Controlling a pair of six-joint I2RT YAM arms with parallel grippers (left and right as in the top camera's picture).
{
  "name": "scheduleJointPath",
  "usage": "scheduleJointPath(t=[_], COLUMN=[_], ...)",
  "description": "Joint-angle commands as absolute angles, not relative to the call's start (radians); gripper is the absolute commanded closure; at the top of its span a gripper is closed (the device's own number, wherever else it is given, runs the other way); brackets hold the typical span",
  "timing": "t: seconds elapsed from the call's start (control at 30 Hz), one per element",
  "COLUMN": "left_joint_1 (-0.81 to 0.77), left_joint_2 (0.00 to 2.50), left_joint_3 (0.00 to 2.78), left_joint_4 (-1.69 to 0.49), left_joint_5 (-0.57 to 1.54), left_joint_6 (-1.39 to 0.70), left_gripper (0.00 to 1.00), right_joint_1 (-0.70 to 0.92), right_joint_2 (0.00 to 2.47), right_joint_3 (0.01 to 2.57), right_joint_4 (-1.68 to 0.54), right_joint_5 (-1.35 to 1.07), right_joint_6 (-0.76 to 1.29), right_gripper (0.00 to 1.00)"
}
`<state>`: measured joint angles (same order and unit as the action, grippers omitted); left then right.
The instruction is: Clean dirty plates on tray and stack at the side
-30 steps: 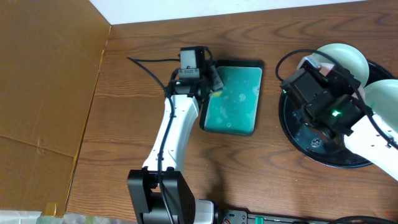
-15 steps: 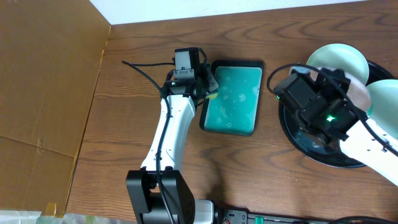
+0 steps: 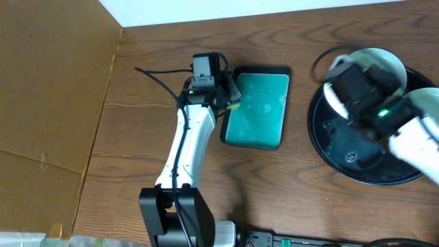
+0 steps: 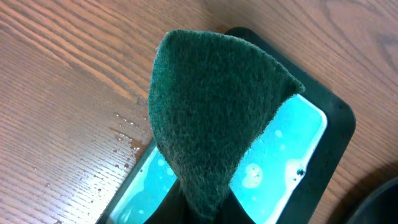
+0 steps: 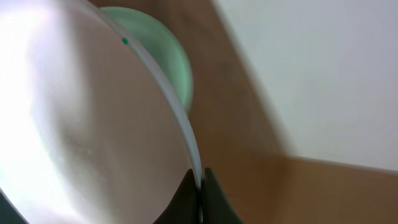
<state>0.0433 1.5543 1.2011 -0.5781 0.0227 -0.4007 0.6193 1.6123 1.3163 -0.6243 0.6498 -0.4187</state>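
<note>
Plates: one white plate [image 5: 93,124] is pinched by its rim in your right gripper [image 5: 200,186], whose two fingers are clamped tight on the edge. In the right wrist view the plate stands tilted, its broad face turned to the camera, with a small teal speck [image 5: 125,42] near its upper rim. Overhead, that plate [image 3: 389,63] is over the far left part of the black tray [image 3: 343,154], largely hidden under the right wrist; whether it touches the tray cannot be told. A second plate [image 5: 171,62], pale green in tint, shows behind the held one in the right wrist view, and what it rests on cannot be made out. The black tray lies at the right of the table [image 3: 137,103], its near left floor bare and glossy.

Your left gripper [image 4: 202,202] is clenched on a dark green scouring pad [image 4: 211,112], which stands up from the fingers and fans out wide at its top. It hangs at the left edge of the teal tray [image 4: 280,155], a rectangular tray with a black border, holding a thin film of liquid with pale blotches. Overhead, the teal tray [image 3: 257,110] lies between the left arm and the black tray, apart from the black tray's rim. Small droplets [image 4: 127,134] wet the wood just beside the teal tray's edge. You have a sheet of brown cardboard [image 3: 48,82] covering the far left of the scene
</note>
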Motion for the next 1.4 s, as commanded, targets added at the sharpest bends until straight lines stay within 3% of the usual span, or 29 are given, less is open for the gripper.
scheduleJointPath(t=[0.0, 0.3, 0.57, 0.83, 1.1, 1.37], left_joint_1=[0.044, 0.044, 0.044, 0.044, 0.044, 0.044], left_joint_2=[1.547, 1.547, 1.547, 1.547, 1.547, 1.547], left_joint_3=[1.199, 1.199, 1.199, 1.199, 1.199, 1.199], left_joint_4=[-0.579, -0.579, -0.579, -0.579, -0.579, -0.578], left_joint_5=[0.015, 0.015, 0.015, 0.015, 0.015, 0.015], left_joint_6=[-0.414, -0.413, -0.414, -0.414, -0.414, -0.414], left_gripper=[0.93, 0.93, 0.93, 0.93, 0.93, 0.93], right_joint_1=[0.424, -0.15, -0.49, -0.569, -0.569, -0.566], right_joint_2=[1.608, 1.608, 1.626, 1.798, 1.933, 1.93], right_joint_3=[1.329, 1.328, 1.327, 1.327, 1.327, 1.327], right_joint_4=[-0.619, -0.56, -0.515, -0.44, -0.279, -0.283], right_joint_5=[0.186, -0.538, -0.365, -0.227, -0.267, -0.302], right_joint_6=[-0.176, 0.048, 0.218, 0.282, 0.303, 0.302], right_gripper=[0.99, 0.99, 0.99, 0.99, 0.99, 0.86])
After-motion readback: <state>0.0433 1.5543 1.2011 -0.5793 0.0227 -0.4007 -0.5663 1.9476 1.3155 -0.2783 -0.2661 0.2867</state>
